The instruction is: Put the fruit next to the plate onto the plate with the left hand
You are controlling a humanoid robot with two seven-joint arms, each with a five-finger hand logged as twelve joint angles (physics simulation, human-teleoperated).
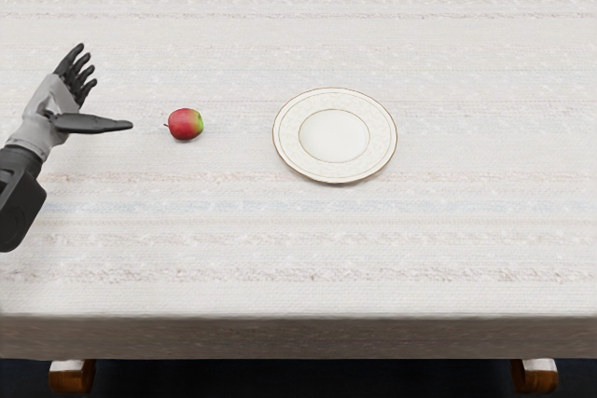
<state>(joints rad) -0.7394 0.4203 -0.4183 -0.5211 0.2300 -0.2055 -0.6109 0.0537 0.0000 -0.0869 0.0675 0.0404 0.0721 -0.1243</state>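
Red with a green flush, the apple (185, 124) rests on the counter (308, 258) a little left of the frame's centre. It is well apart from the plate (335, 134), which lies just right of centre with nothing on it. At the left edge of the frame the left hand (58, 102) hovers near the fruit without touching it. Its fingers (78, 64) are spread wide and point up the frame, the thumb (101, 124) juts straight toward the apple, and nothing is held.

The likeliest trouble is a poke. If the thumb tip arrives first, the round fruit would probably roll away across the cloth before the fingers get around it. An off-centre close could squeeze it out sideways. A loose hold during the carry could drop it short of the plate, where it may roll on. At the plate, the rim looks shallow, so a release with sideways motion might send the apple off the far side. A low approach could also knock the rim and shove the plate. The right arm is out of view.
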